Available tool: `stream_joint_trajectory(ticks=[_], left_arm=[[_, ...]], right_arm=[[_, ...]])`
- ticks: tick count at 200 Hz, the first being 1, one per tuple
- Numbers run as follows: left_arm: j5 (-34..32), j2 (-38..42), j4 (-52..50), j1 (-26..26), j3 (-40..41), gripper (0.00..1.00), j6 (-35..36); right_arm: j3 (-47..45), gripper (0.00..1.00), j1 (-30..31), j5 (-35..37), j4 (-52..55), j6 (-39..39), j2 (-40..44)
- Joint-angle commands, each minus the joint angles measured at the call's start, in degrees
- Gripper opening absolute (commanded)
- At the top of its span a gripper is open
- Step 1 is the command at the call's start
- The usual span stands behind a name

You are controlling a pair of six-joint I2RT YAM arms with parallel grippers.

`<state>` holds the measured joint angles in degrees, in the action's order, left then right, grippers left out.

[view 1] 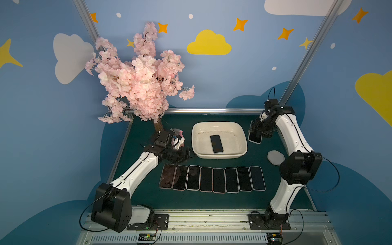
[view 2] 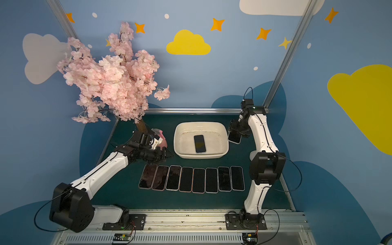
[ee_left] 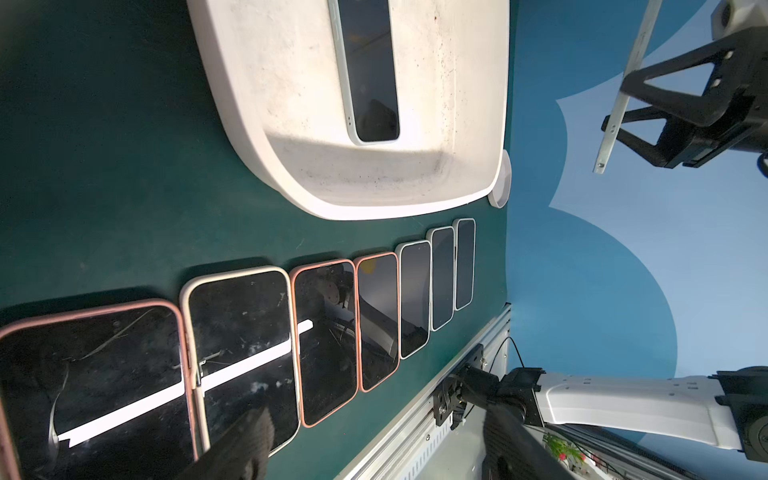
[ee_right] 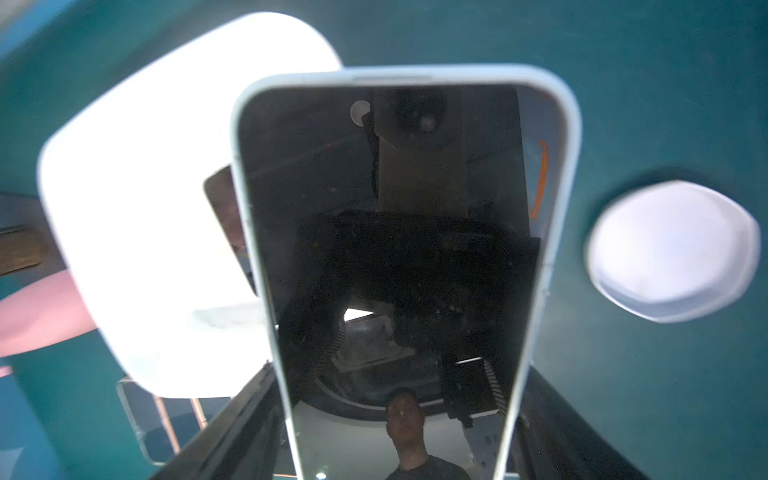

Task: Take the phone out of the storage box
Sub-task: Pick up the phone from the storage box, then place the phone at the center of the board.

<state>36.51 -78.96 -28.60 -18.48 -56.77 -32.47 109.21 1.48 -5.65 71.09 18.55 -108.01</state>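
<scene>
Ten phones in all, on or over a dark green mat [view 1: 148, 197]; entries as follows
1. storage box [view 1: 196, 135]: cream-white shallow tub with a stained floor, at the far centre of the mat
2. phone [view 1: 216, 143]: dark screen up, pale case, lying flat on the floor of the storage box, lengthwise front to back, apart from every wall
3. held phone [view 1: 254, 137]: pale blue case, outside the storage box and just beside its right wall, clear of the rim; it hangs lengthwise from the right gripper [view 1: 257, 132], whose jaws are clamped on its long edges; whether its lower end touches the mat cannot be told
4. row of eight phones [view 1: 212, 179]: screens up, side by side on the near half of the mat, in front of the storage box
5. left gripper [view 1: 189, 154]: jaws wide, nothing between them, hovering over the far end of the row's left side, just beside the box's near left corner
6. disc [view 1: 275, 157]: white, round, on the mat right of the storage box
7. spray bottle [view 1: 179, 135]: pink, partly hidden behind the left wrist
8. blossom tree [view 1: 137, 74]: pink, far left corner
</scene>
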Motion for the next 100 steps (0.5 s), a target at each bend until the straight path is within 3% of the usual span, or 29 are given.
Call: stream_joint_trajectory(ticks=[1,100], left_arm=[[2.86,-1.10,3.08,-1.26,-2.12,0.84,-0.24],[2.01,-1.02,-1.65,-2.84,-2.59,0.85,2.87]], right_arm=[[-3.93,0.63,-1.20,0.88,0.50,-3.65,1.20],[-7.38,0.63,-1.20,2.93,-3.77,-8.55,-12.14]])
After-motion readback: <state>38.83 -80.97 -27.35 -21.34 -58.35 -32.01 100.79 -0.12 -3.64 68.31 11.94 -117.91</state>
